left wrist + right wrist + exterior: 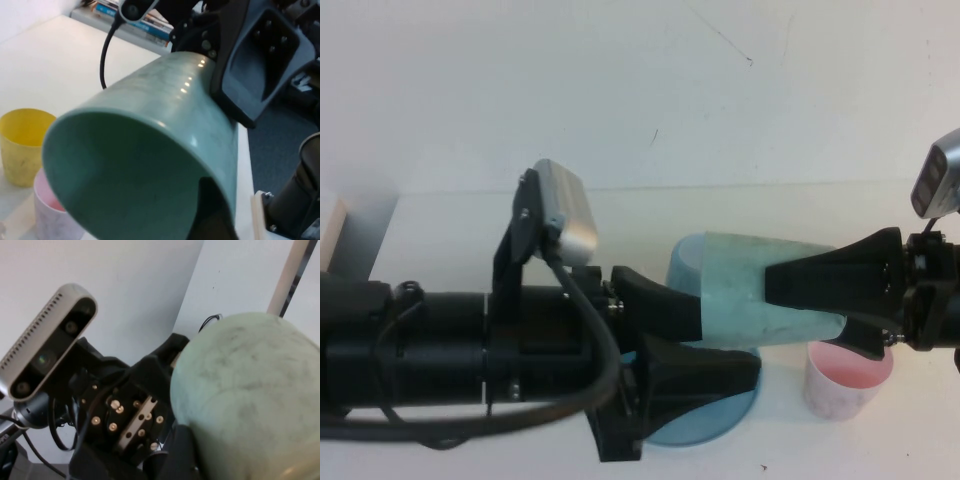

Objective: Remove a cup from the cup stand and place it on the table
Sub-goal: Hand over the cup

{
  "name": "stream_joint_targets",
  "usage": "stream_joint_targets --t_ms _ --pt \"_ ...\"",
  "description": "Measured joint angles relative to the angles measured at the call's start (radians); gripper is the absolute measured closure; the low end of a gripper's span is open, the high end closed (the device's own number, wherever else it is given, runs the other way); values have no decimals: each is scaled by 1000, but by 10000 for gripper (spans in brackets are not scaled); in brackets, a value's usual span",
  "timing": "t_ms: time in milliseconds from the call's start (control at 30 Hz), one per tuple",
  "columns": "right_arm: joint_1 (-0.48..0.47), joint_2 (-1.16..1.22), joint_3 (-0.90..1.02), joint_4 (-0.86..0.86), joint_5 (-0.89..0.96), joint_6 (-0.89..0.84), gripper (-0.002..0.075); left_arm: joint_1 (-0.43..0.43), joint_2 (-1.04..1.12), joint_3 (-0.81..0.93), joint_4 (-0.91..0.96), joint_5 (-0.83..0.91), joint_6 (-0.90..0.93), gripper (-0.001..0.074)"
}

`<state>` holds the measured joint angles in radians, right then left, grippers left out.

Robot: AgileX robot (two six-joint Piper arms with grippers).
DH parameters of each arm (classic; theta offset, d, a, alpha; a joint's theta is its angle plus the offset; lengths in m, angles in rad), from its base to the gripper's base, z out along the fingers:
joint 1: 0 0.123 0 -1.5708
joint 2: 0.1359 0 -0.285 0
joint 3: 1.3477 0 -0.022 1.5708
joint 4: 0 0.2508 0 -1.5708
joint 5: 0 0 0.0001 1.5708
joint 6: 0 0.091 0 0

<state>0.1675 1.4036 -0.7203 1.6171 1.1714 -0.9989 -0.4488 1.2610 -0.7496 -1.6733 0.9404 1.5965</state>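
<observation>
The mint-green cup (750,290) hangs on its side in the air above the blue cup stand (705,425), mouth toward the left hand (670,335) and closed base toward the right hand (815,300). The right hand is open around the cup's narrow end, one finger (830,280) lying over its upper side. The left hand sits at the cup's rim with its fingers spread apart, not gripping. Beside the stand, on the white desk (450,230), stands a pink cup (845,380); a yellow cup (22,145) stands next to it.
</observation>
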Motion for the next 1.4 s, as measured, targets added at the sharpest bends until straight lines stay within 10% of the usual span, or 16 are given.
stream_joint_targets --t_ms 333,667,1400 --pt "0 0 0 8 0 0 122 -44 90 -88 -2 -16 32 362" --pt "0 0 0 25 8 2 122 -44 202 -148 -10 90 29 673" --pt "0 0 0 37 10 -75 122 -43 207 -152 -17 95 56 678"
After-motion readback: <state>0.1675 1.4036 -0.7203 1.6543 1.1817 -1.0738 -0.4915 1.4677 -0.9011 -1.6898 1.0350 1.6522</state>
